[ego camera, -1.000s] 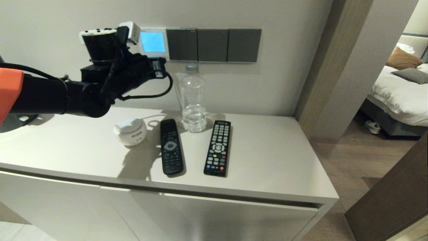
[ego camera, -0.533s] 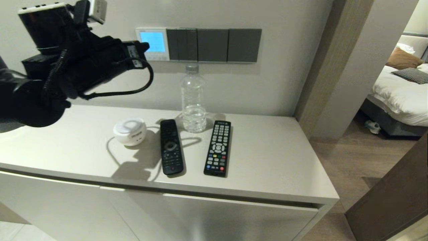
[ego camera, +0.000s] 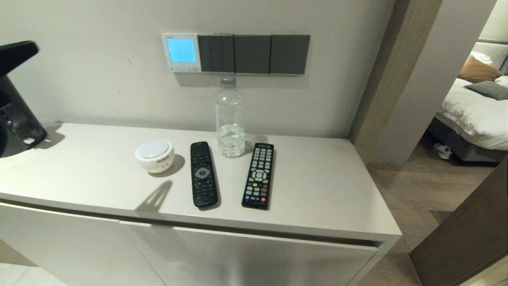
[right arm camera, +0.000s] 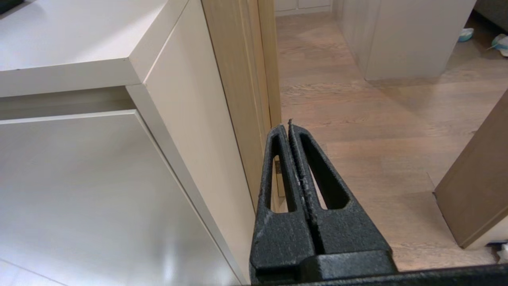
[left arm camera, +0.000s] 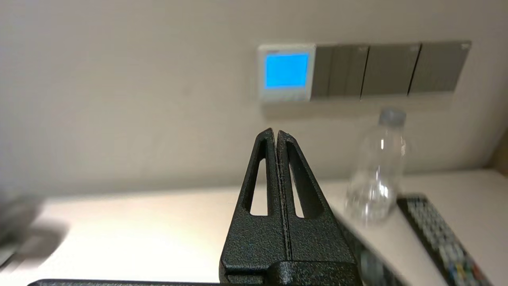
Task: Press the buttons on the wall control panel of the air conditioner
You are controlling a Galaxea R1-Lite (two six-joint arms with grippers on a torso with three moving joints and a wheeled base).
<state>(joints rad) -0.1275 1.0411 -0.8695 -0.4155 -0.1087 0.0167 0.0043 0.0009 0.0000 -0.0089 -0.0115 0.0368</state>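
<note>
The air conditioner's wall control panel is a small white thermostat with a lit light-blue screen, at the left end of the dark switch row. Its buttons are a row of tiny pale keys under the screen. The panel and buttons also show in the left wrist view. My left gripper is shut and empty, well back from the wall above the cabinet top, its tips below and left of the panel. It is almost out of the head view. My right gripper is shut and empty, low beside the cabinet's right side.
Dark grey switch plates adjoin the panel. On the cabinet top stand a clear water bottle, two black remotes and a round white device. A black appliance stands at far left.
My left arm has pulled back from the panel, moving left and almost out of the head view. The panel's screen stays lit.
</note>
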